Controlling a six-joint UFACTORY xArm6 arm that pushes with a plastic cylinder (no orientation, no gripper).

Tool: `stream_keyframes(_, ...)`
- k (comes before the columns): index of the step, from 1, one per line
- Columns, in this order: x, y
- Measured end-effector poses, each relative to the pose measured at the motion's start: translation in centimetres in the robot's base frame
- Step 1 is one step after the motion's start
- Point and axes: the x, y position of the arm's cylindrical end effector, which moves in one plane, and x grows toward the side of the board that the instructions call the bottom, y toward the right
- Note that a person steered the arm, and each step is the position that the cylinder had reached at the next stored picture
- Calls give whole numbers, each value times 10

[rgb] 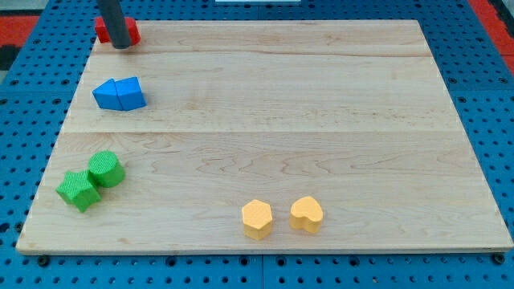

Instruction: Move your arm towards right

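My tip (pixel 122 46) is at the view's top left corner of the wooden board (pixel 273 104), the dark rod coming down from the top edge. It stands right in front of a red block (pixel 106 31), partly hiding it; its shape cannot be made out. Below it lie two blue blocks (pixel 120 94) pressed together, like wedges. At the view's lower left a green cylinder (pixel 105 168) touches a green star-like block (pixel 79 191). Near the bottom centre sit a yellow hexagon (pixel 257 219) and a yellow heart (pixel 306 213), a little apart.
The board rests on a blue pegboard surface (pixel 482 88). A red area (pixel 24 24) shows beyond it at the view's top left and top right corners.
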Motion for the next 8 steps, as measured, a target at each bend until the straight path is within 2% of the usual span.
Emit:
stream_keyframes(1, 21, 5)
stream_keyframes(2, 22, 5)
stream_keyframes(5, -9, -12)
stream_keyframes(8, 8, 82)
